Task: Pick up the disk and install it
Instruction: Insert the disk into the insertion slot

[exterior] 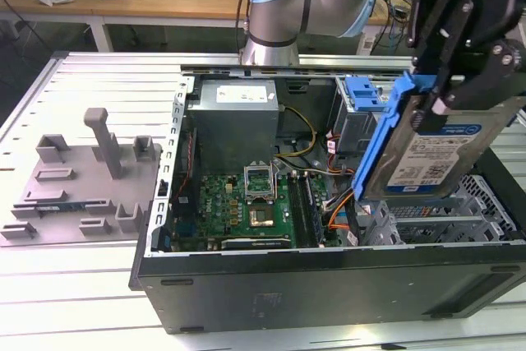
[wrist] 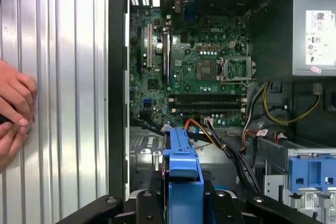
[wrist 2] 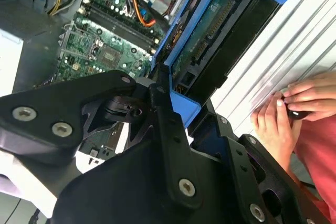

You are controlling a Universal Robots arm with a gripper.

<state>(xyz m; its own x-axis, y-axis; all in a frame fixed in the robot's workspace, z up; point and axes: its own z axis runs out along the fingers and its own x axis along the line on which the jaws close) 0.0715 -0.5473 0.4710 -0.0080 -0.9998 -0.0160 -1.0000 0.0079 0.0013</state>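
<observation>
The disk, a silver drive with a white-and-blue label in a blue carrier bracket, hangs tilted on edge above the right end of the open computer case. My black gripper is shut on its upper part. In the second wrist view the gripper clamps the disk's blue frame, with the connector edge facing the case. The first wrist view shows the blue carrier end-on between the fingers, over the metal drive cage.
Inside the case lie a green motherboard, a grey power supply, cables, and another blue carrier in a bay. A grey fixture sits on the exterior view's left. A person's hands rest on the ribbed table beside the case.
</observation>
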